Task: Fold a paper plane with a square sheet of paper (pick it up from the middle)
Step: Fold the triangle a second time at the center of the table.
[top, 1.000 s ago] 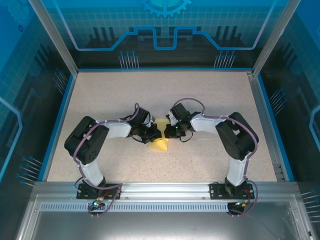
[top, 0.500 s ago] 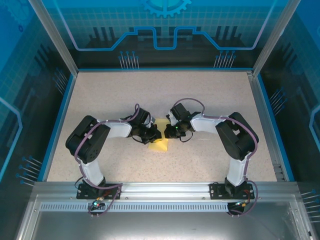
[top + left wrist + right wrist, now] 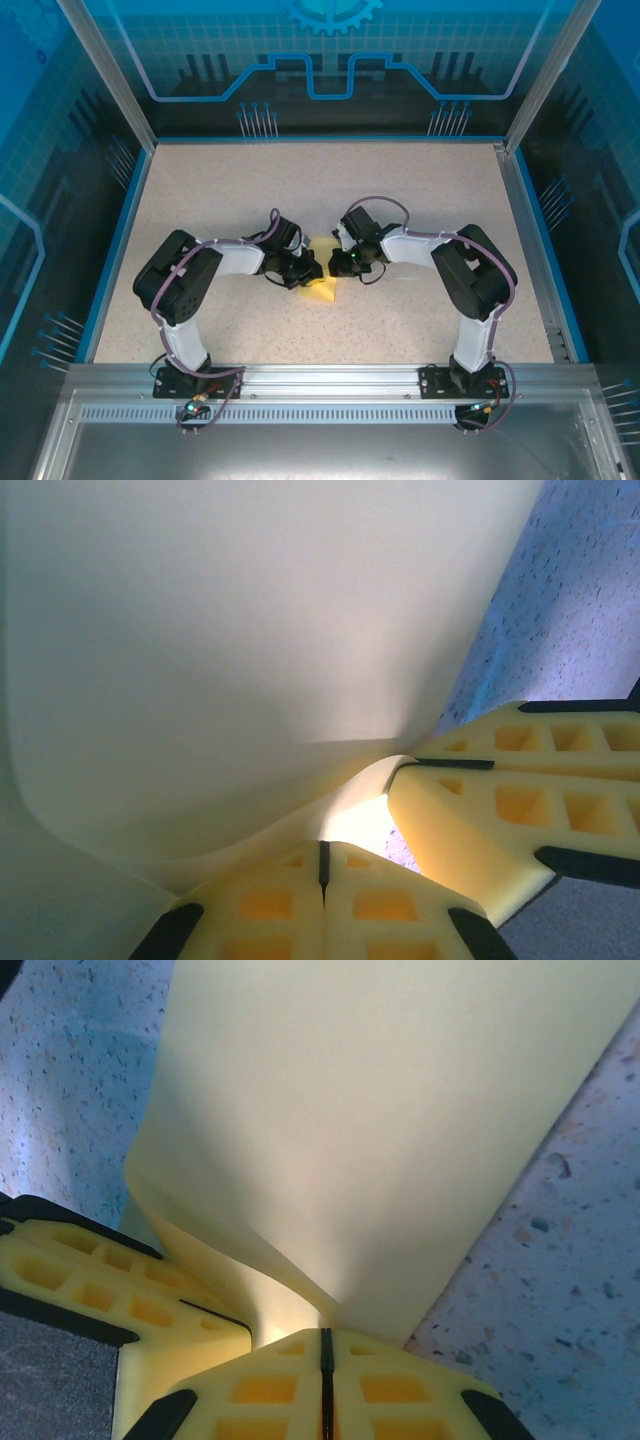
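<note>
Tightly, yellow paper (image 3: 250, 630) in left pincer (image 3: 322, 865), right pincer (image 3: 323, 1348).

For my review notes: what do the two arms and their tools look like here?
The left arm and right arm have black joints, white shells and looping purplish cables. The left tool and right tool have yellow fingers with square waffle pockets and black strips.
</note>
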